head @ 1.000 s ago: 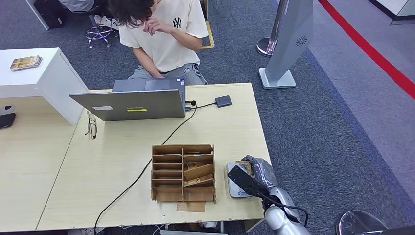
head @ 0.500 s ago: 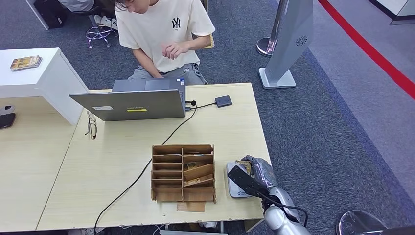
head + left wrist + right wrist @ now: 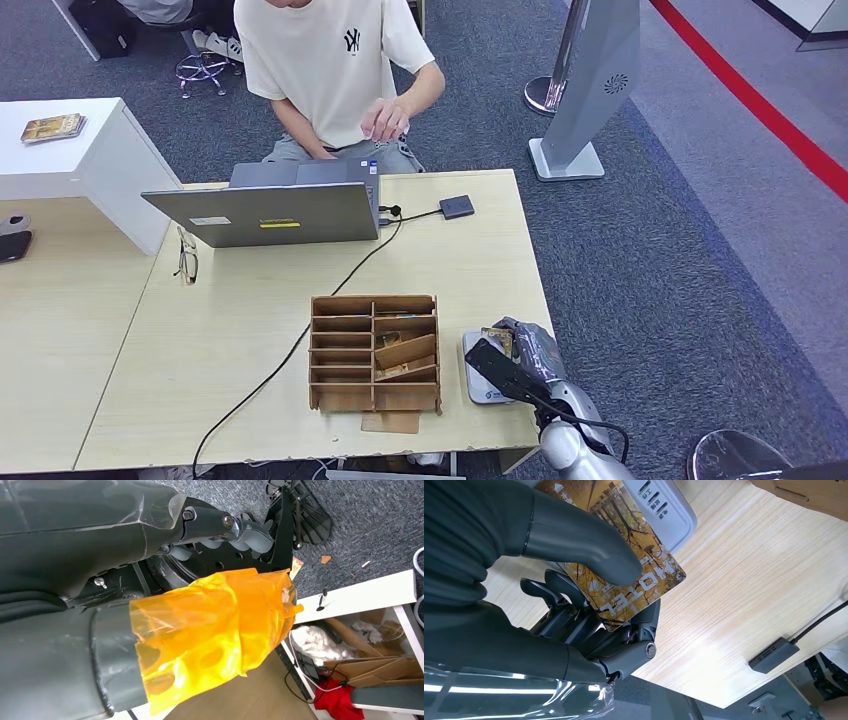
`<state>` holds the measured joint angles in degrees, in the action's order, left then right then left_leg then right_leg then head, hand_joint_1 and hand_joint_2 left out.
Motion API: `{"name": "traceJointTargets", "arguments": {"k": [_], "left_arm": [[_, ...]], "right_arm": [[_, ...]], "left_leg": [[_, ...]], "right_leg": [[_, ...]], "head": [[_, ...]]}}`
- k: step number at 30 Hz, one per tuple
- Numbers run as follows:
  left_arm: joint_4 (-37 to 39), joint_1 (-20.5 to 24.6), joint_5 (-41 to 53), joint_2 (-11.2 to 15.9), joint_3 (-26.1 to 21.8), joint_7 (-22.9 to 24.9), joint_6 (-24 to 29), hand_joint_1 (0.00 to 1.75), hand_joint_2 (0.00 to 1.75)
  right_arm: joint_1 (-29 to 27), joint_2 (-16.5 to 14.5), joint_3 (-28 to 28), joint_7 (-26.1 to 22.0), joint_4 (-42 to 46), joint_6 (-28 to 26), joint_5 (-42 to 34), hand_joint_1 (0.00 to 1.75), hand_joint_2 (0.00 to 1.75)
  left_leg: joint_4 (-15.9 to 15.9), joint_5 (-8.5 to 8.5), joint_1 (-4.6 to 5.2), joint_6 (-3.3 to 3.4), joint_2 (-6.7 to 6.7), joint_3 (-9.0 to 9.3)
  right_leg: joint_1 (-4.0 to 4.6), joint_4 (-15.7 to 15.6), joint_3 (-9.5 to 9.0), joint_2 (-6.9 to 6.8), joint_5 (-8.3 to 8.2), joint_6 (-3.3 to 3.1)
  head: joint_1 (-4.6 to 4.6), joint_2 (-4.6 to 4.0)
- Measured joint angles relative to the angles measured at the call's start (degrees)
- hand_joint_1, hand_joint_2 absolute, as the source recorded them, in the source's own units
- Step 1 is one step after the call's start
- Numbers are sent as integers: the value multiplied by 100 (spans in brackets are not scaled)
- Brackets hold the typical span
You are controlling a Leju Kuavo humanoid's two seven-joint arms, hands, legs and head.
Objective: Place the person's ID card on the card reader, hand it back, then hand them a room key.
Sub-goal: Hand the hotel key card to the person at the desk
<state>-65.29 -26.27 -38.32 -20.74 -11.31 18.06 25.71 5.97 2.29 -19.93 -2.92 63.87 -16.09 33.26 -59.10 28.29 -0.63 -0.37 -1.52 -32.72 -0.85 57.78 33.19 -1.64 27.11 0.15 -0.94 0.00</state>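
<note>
Thick grey thumb (image 3: 589,547) pressed down on a gold-brown card (image 3: 634,575) printed with the word HOTEL, darker fingers (image 3: 561,597) curled beneath it: right hand (image 3: 525,350) pinching the card. Card held over the grey card reader (image 3: 478,380), overlapping one corner; touching or hovering, impossible to tell. Reader sitting at the near right edge of the light wooden table (image 3: 470,260), just beside a wooden compartment box (image 3: 374,352) with cards lying in some of its slots. Farther back, an open grey laptop (image 3: 262,212), a black cable (image 3: 330,290) running across the tabletop, a small dark hub (image 3: 456,206) and a pair of glasses (image 3: 187,256). Behind the table, a seated person in a cream T-shirt (image 3: 325,60), one hand (image 3: 384,122) raised before the chest. Left hand (image 3: 210,630) wrapped in orange film above the floor; grey fingers showing, hand open.
</note>
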Motion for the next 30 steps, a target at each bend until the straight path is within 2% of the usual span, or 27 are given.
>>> {"name": "traceJointTargets", "arguments": {"k": [30], "left_arm": [[0, 0, -9, 0, 0, -1, 15, 0, 0]], "right_arm": [[-7, -4, 0, -3, 0, -17, -1, 175, 175]], "left_leg": [[0, 0, 0, 0, 0, 1]], "right_leg": [[0, 0, 0, 0, 0, 0]], "head": [[0, 0]]}}
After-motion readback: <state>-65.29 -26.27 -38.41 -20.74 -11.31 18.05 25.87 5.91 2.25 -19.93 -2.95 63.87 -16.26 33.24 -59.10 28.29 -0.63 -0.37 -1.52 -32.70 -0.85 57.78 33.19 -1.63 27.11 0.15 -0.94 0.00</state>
